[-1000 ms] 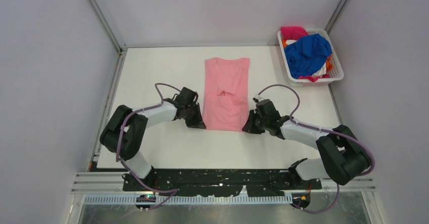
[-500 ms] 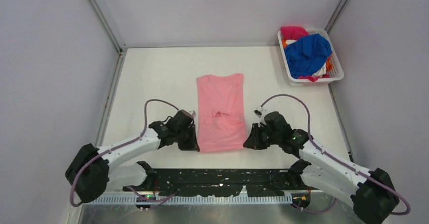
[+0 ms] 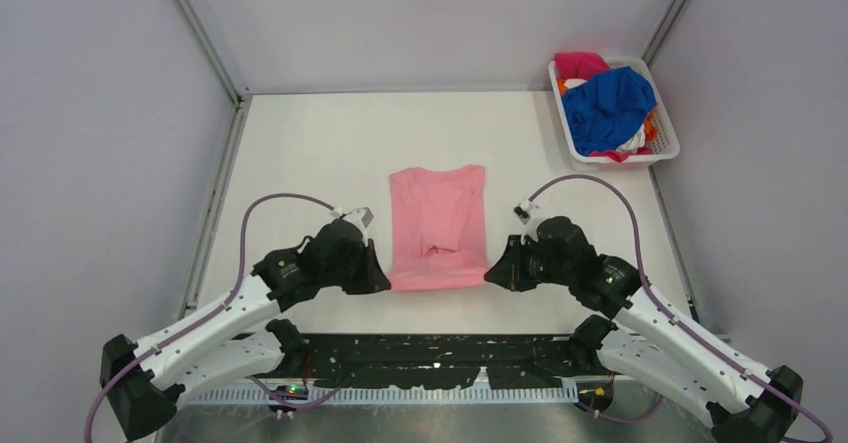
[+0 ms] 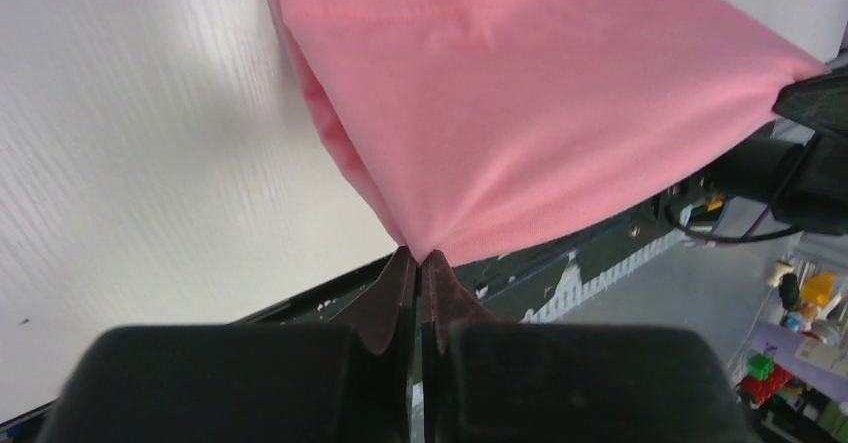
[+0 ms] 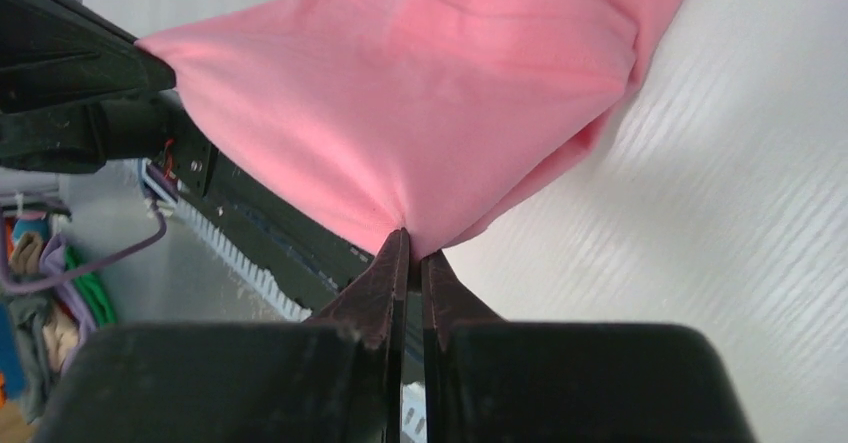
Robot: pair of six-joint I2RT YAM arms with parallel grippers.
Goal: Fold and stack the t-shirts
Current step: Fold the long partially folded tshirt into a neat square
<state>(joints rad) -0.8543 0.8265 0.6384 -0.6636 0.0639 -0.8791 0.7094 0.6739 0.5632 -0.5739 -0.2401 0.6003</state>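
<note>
From above, the folded pink shirt (image 3: pixel 437 225) lies mid-table (image 3: pixel 300 153), its near corners pinched by the left gripper (image 3: pixel 378 281) and right gripper (image 3: pixel 492 275), while the other shirts (image 3: pixel 608 108) fill the basket (image 3: pixel 672 148) far right. The left wrist view shows fingers (image 4: pixel 392 298) closed tight on a lifted corner. The right wrist view shows fingers (image 5: pixel 380 283) clamped on the opposite corner.
</note>
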